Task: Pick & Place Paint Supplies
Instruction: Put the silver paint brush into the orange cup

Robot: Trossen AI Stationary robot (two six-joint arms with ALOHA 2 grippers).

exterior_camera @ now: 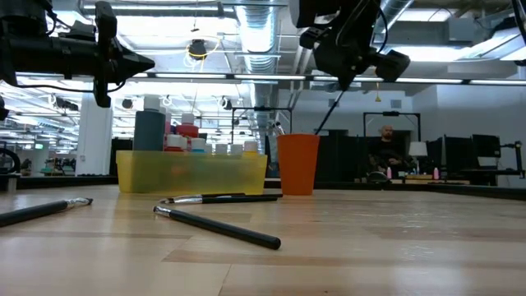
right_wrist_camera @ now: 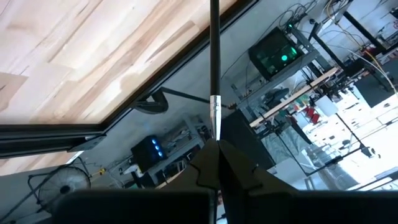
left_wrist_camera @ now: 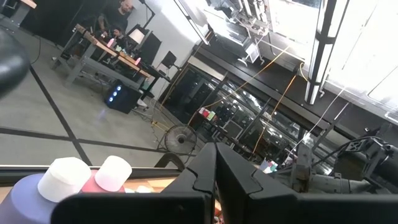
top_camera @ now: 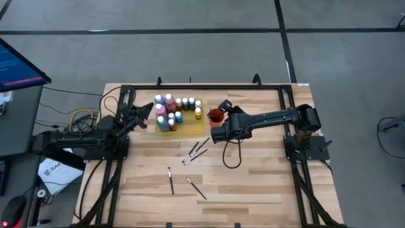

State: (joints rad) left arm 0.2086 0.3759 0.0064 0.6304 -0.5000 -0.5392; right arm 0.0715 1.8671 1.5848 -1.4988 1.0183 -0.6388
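A brush [right_wrist_camera: 214,74] stood clamped between the closed fingers of the right hand [top_camera: 217,120], its shaft running straight out from the fingertips and its metal ferrule just clear of them. The hand was raised off the surface, with the orange cup [exterior_camera: 297,164] right under it. The step in hand looked like dropping that brush into the cup. To do it well, the brush should be kept upright and centred over the cup's mouth, lowered until its end is inside the rim, and only then released; a tilted release could tip the light cup or let the brush slide out.

Just beyond the cup on the far side from the right arm sat the yellow bin [top_camera: 190,129] crowded with paint bottles [top_camera: 169,110], so any sideways swing that way risked knocking caps. Five more brushes lay loose on the surface [top_camera: 253,183] nearer the front: a cluster of three just ahead of the hand and two [top_camera: 172,180] farther off. That front stretch was open and gave the easiest approach.

The left hand [top_camera: 148,112] hung with fingers together and empty, beside the bottles, near the surface's back rail.
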